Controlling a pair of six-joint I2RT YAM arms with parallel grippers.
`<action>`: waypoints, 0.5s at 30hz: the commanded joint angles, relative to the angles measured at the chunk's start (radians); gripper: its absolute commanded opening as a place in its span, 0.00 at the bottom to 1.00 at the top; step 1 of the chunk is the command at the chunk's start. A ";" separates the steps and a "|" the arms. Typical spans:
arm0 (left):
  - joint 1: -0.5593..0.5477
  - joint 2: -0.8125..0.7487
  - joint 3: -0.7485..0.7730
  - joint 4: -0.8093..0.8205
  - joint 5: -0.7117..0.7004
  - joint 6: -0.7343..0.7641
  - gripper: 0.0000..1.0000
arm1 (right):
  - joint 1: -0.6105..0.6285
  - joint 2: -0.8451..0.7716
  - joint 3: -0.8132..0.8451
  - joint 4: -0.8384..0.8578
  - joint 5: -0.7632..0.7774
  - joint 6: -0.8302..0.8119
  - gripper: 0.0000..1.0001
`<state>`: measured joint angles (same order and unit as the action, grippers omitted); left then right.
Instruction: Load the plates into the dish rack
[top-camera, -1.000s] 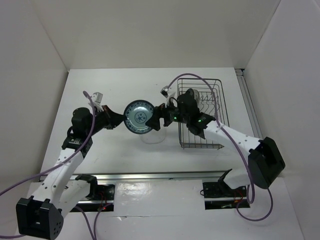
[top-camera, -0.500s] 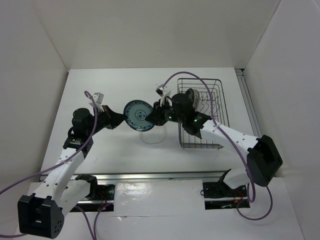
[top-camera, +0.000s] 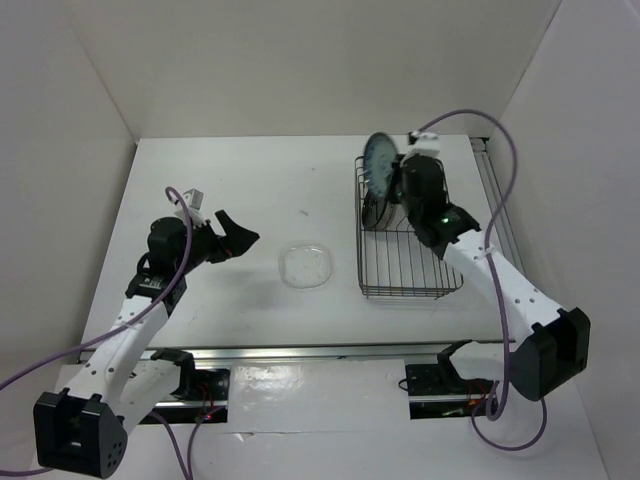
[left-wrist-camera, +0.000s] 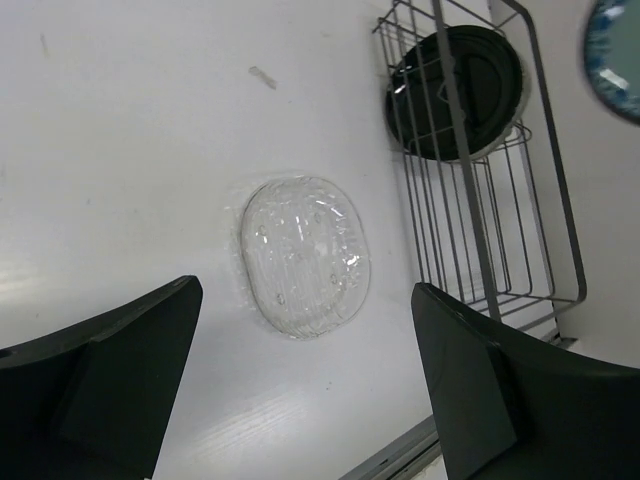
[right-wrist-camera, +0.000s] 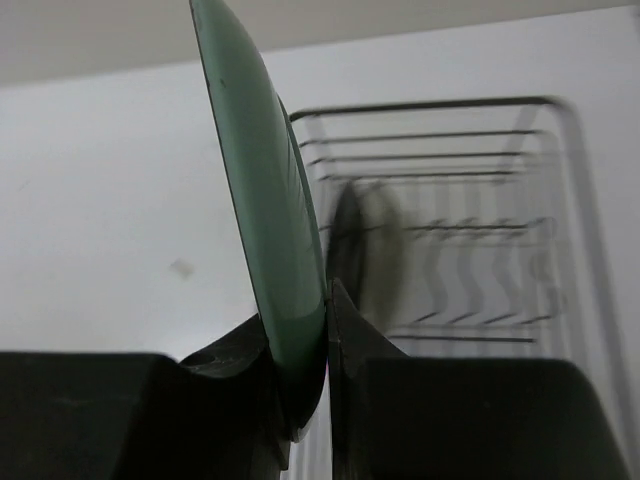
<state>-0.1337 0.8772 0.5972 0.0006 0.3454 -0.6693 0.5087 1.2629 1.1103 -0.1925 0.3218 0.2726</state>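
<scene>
Right jaws (right-wrist-camera: 325, 335): closed hard on the lower rim of the teal plate (right-wrist-camera: 262, 200), which is held on edge and nearly upright. Left jaws (top-camera: 240, 240): spread wide, holding nothing, hovering well left of the dish rack (top-camera: 410, 292).

Progress, as you can judge it:
- The black plate (left-wrist-camera: 458, 88) stands among the dividers at the rack's far end. Count two loaded, with the beige plate.
- The teal plate hangs above the rack's far left corner and is not yet seated.
- The clear glass plate (top-camera: 306, 266) lies flat on the table (top-camera: 230, 170), just left of the rack's near left corner.
- The beige plate shows in the rack, just right of the black plate.
- Call it about half done: one plate in transit, one to fetch.

Clearances:
- The teal plate has to pass the rack's top rim wire and enter a slot on the near side of the black plate.
- Room beside the black plate looks tight, while the rack's near half shows bare wire.
- The enclosure wall runs close along the rack's right side, so keep swings on that side short.
- Left of the rack there is free room around the glass plate, but its thin, flat rim probably gives the jaws little to catch.
</scene>
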 joint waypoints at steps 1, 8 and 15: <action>-0.001 0.003 0.030 -0.045 -0.074 -0.036 1.00 | -0.152 -0.042 0.059 -0.067 0.168 -0.044 0.05; -0.001 0.016 0.026 -0.044 -0.075 -0.055 1.00 | -0.377 -0.008 0.002 -0.021 0.038 -0.009 0.05; -0.001 0.002 0.016 -0.045 -0.095 -0.064 1.00 | -0.349 0.079 0.002 0.034 -0.040 0.022 0.05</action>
<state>-0.1337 0.8948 0.5976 -0.0704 0.2653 -0.7151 0.1333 1.3327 1.1175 -0.2321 0.3305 0.2722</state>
